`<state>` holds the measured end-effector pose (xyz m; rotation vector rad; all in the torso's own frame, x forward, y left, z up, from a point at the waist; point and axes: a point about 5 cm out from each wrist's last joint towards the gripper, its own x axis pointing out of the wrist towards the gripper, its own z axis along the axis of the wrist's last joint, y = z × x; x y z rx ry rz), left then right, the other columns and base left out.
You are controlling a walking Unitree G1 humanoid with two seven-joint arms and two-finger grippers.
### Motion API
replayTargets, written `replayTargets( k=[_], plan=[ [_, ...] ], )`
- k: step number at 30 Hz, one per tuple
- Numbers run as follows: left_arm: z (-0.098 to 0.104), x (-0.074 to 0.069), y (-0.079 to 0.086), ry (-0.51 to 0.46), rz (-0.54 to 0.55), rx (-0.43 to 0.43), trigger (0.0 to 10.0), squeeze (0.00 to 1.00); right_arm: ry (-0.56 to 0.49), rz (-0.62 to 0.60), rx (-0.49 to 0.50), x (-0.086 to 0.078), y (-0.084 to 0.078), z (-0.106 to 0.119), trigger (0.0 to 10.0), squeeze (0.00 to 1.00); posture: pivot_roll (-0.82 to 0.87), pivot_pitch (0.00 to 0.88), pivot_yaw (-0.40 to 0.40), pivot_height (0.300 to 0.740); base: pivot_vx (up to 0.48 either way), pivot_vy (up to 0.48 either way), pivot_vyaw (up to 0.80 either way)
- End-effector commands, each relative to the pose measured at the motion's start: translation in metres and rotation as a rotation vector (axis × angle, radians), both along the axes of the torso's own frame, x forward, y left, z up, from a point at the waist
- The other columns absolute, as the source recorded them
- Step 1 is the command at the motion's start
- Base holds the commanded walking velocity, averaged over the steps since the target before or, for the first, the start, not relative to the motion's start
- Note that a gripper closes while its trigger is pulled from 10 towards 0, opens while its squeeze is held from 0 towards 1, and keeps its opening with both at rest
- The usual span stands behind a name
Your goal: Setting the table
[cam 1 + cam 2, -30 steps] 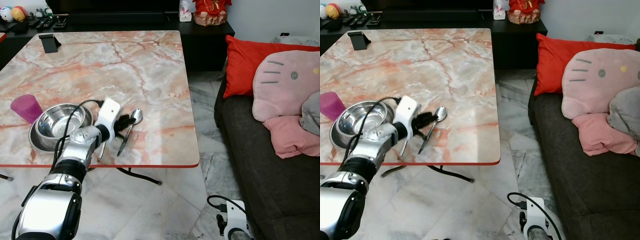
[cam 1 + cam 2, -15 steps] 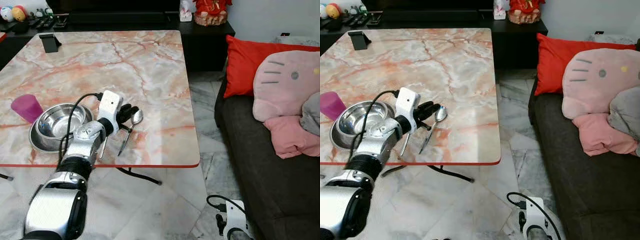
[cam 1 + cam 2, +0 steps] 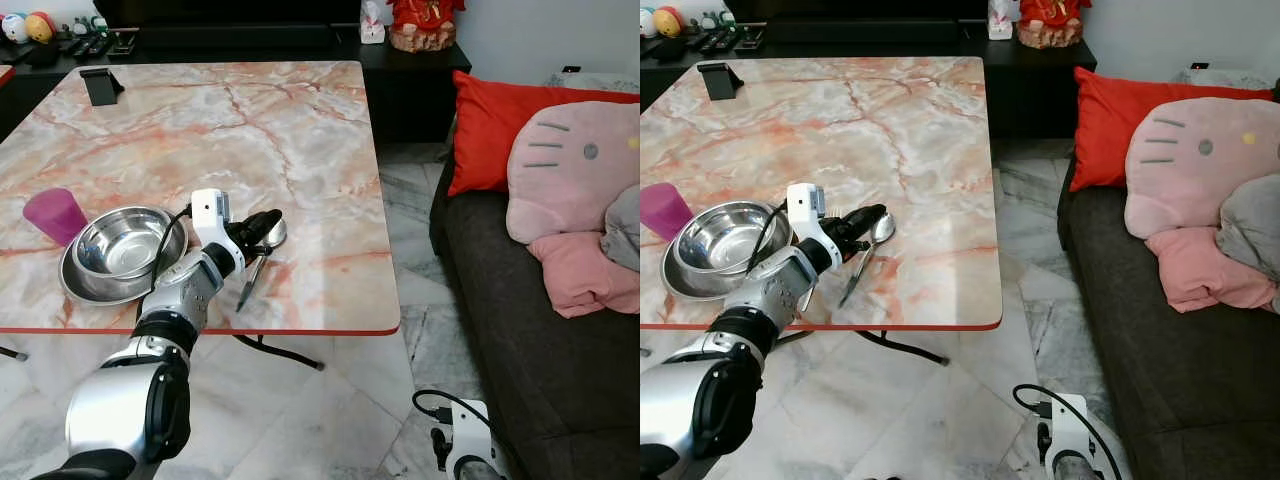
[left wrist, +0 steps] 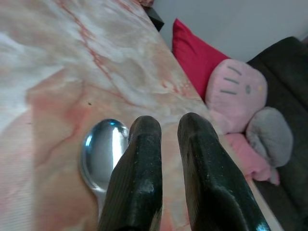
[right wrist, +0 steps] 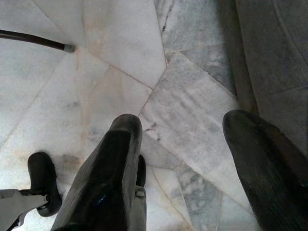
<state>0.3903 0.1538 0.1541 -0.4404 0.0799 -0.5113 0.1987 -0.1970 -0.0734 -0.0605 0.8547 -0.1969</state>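
Marble bench (image 3: pixel 300 130) is carrying a spoon (image 3: pixel 262 250) at lower left, where the left gripper (image 3: pixel 268 222) has been sliding forward over its bowl, fingers (image 4: pixel 139 178) nearly closed, gripping nothing. Right gripper (image 5: pixel 192 159) is hanging over the floor (image 5: pixel 120 72), fingers spread, as its wrist view is showing.

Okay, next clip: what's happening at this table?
A table is being set. The left gripper hovers over the spoon on the marble table, fingers nearly together with nothing between them. The spoon lies flat beside a steel bowl that sits in a plate, with a purple cup next to them. The right gripper hangs idle, open, over the floor by the sofa.
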Motion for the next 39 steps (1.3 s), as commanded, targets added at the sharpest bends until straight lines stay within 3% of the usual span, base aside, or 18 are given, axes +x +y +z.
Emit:
replayTargets(
  k=[1,2,6,13,18,27,39],
  plan=[
    [0.006,0.002,0.001,-0.007,-0.022,-0.003,10.0,0.00,0.014,-0.005,-0.002,-0.005,0.000,-0.003,10.0,0.00,0.02,0.092,0.025,0.740,0.000,0.000,0.00],
    [0.006,0.002,0.001,-0.007,-0.022,-0.003,10.0,0.00,0.014,-0.005,-0.002,-0.005,0.000,-0.003,10.0,0.00,0.02,0.092,0.025,0.740,0.000,0.000,0.00],
    [0.004,0.001,-0.001,-0.013,-0.078,0.159,10.0,0.00,0.014,-0.007,0.000,-0.005,0.001,-0.003,10.0,0.00,0.02,0.094,0.027,0.740,0.000,0.000,0.00],
    [-0.008,-0.004,-0.001,0.046,-0.154,0.225,10.0,0.00,0.013,-0.009,0.001,-0.005,0.001,-0.003,10.0,0.00,0.02,0.096,0.030,0.740,0.000,0.000,0.00],
    [-0.013,-0.006,0.000,0.074,-0.168,0.224,10.0,0.00,0.016,-0.009,0.002,-0.006,0.001,-0.003,10.0,0.00,0.02,0.096,0.030,0.740,0.000,0.000,0.00],
    [-0.020,-0.006,0.000,0.118,-0.086,0.180,10.0,0.00,0.015,-0.007,0.003,-0.007,0.002,-0.004,10.0,0.00,0.02,0.101,0.032,0.740,0.000,0.000,0.00],
    [-0.014,-0.001,-0.006,0.116,-0.041,0.130,10.0,0.00,0.015,-0.012,0.002,-0.007,0.001,-0.004,10.0,0.00,0.01,0.106,0.038,0.740,0.000,0.000,0.00]
  ],
)
